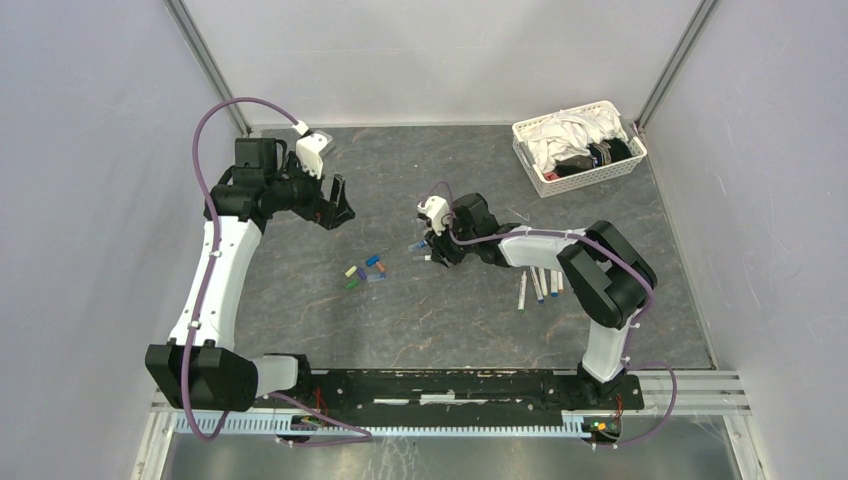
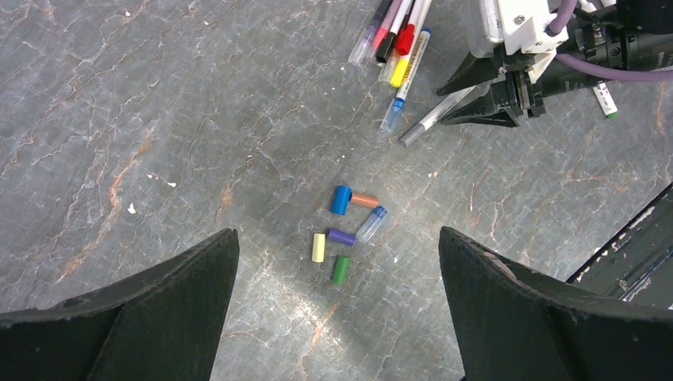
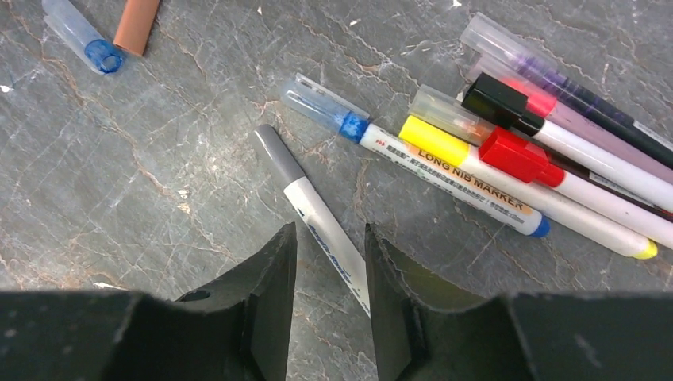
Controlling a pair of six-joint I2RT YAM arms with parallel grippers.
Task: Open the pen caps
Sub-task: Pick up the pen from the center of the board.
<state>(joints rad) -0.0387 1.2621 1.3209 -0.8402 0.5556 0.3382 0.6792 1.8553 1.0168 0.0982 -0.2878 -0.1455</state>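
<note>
Several loose pen caps (blue, orange, clear, purple, yellow, green) lie in a cluster on the grey table; they also show in the top view. My left gripper hangs wide open and empty high above them. A bunch of capped pens lies fanned out by my right gripper. My right gripper is low over the table, jaws narrowly apart. A grey-capped pen lies on the table and runs between its fingers. A clear cap and an orange cap lie beyond.
Several more white pens lie partly under the right arm. A white lattice basket of cloths stands at the back right. Grey walls close the table at the back and sides.
</note>
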